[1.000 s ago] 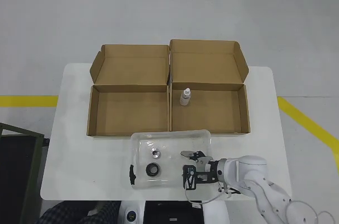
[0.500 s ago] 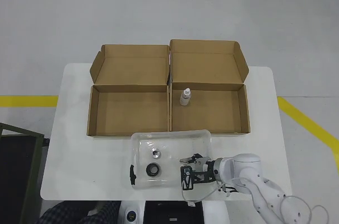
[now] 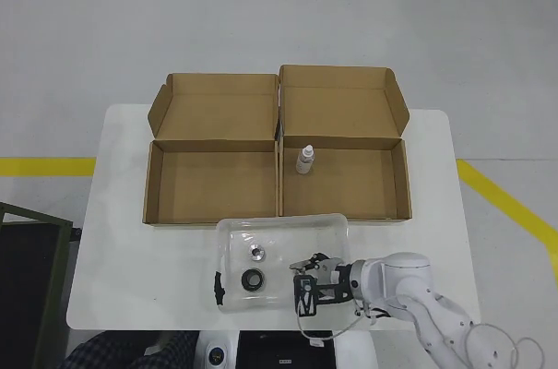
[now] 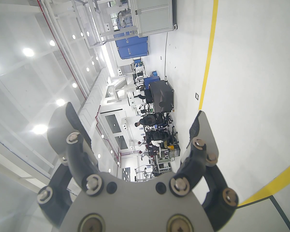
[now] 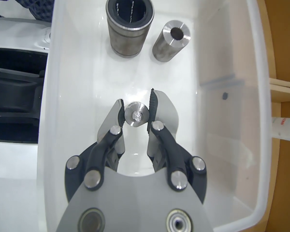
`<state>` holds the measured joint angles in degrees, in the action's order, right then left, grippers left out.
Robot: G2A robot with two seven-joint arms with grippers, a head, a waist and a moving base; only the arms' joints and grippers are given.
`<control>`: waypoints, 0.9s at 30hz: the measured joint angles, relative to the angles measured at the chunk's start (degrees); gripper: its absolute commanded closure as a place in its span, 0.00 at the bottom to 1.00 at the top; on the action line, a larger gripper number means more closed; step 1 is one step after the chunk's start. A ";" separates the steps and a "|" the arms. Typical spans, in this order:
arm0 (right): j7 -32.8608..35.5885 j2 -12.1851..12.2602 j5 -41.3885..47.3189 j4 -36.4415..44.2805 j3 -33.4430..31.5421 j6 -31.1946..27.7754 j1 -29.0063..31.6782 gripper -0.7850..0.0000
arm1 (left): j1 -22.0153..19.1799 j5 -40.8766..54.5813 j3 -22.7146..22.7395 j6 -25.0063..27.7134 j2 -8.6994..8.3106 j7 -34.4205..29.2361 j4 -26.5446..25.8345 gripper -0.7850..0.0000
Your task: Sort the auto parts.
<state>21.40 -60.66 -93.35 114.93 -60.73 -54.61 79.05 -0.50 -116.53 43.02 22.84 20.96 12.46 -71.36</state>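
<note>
Heads up, the right gripper (image 5: pixel 136 102) has the small steel cylinder (image 5: pixel 136 117) squarely between its finger pads.

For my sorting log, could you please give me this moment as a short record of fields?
right gripper: inside the clear bin, shut on the small round part
left gripper: open, holding nothing, aimed at the room
also in bin: large bearing and silver cylinder, both upright, apart
boxes: left box and right box, open, beyond the bin
white bottle: in right box
</note>
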 measured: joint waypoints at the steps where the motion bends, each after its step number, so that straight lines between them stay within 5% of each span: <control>1: -0.65 0.02 0.29 0.16 -0.24 0.42 -0.05 1.00 | 0.00 0.00 0.00 0.00 0.00 0.00 0.00 0.00; 27: -32.55 0.25 18.33 -2.13 -9.56 9.28 0.38 1.00 | 0.00 0.00 0.00 0.00 0.00 0.00 0.00 0.00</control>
<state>-11.14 -60.41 -75.02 112.80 -70.29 -45.33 79.43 -0.50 -116.53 43.02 22.84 20.96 12.46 -71.36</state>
